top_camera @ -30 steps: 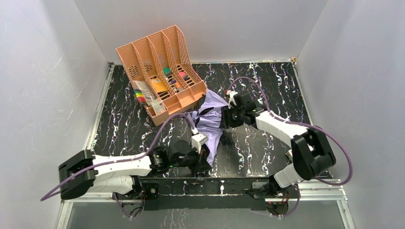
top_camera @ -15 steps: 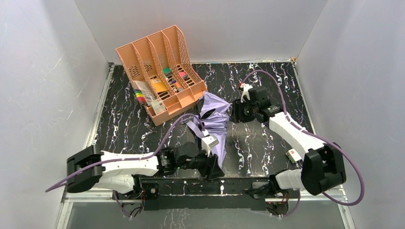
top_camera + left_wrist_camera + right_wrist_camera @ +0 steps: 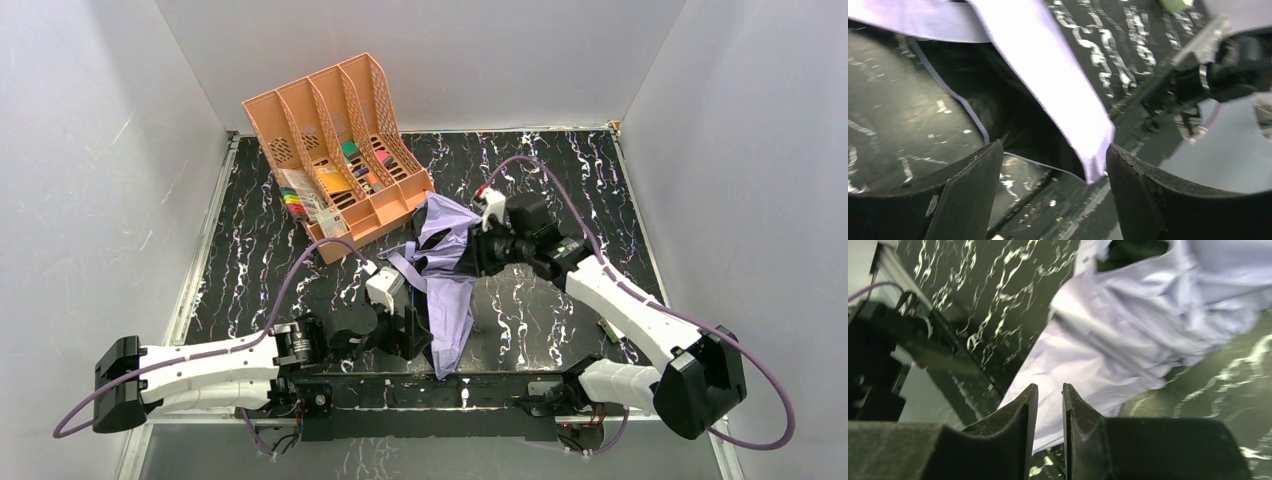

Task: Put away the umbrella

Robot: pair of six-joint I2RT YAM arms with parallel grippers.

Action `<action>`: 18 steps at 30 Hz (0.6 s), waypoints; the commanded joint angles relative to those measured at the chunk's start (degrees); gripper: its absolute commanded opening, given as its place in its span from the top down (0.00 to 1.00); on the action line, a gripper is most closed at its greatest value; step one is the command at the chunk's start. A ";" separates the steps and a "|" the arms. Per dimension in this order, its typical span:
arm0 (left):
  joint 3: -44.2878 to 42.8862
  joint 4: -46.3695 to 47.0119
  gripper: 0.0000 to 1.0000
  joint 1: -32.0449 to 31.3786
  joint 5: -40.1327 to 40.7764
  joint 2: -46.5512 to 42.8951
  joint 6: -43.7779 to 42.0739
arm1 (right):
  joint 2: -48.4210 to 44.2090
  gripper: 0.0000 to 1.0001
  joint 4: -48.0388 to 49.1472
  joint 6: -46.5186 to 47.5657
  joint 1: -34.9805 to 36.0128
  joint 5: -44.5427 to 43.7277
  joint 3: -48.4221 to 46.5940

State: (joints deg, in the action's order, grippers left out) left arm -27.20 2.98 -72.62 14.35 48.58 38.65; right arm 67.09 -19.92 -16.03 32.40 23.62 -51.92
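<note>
The umbrella point(image 3: 447, 268) lies crumpled on the black marbled table, its pale lavender fabric running from beside the organiser down to the front rail. My left gripper point(image 3: 410, 322) sits just left of its lower part, jaws wide open. In the left wrist view a lavender band of the umbrella point(image 3: 1048, 85) hangs loose between the open left gripper point(image 3: 1053, 162) without touching either finger. My right gripper point(image 3: 472, 256) is at the fabric's right edge. In the right wrist view the right gripper point(image 3: 1049, 386) shows only a narrow empty slit, with the umbrella point(image 3: 1128, 335) lying beyond the tips.
A peach file organiser point(image 3: 330, 130) with pens and small items stands at the back left, close to the umbrella's top. A small white object point(image 3: 612, 326) lies on the table at the right. The metal front rail point(image 3: 500, 385) runs under the fabric's lower tip.
My left gripper has opened, let go of the umbrella and drawn back to the left. My right gripper came back to the fabric and narrowed its jaws. The fabric now hangs lower toward the front rail.
</note>
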 commanded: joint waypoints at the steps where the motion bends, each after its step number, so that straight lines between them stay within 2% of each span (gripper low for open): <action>1: -4.89 -7.27 0.24 3.82 10.07 2.31 1.82 | -1.75 0.71 2.68 -7.92 6.69 -4.46 4.64; 6: -7.71 -4.53 0.22 17.94 1.05 5.06 0.55 | -4.05 0.75 8.66 -14.75 11.96 -5.85 13.16; 9: -10.27 -1.33 0.21 23.84 -5.15 8.28 -1.74 | -4.03 0.75 12.46 -17.36 15.77 -6.89 16.61; 14: -18.53 -2.45 0.20 28.25 -8.90 17.17 -5.32 | -1.31 0.76 16.07 -19.63 19.60 -9.77 19.94; 18: -24.06 -4.73 0.20 31.16 -11.79 23.49 -6.19 | -0.02 0.82 15.51 -22.53 20.28 -14.53 22.69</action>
State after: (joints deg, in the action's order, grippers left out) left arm -45.95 -0.10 -43.83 7.09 68.49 34.96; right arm 66.28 -7.73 -34.48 52.07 14.74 -31.46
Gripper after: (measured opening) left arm 0.800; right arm 0.200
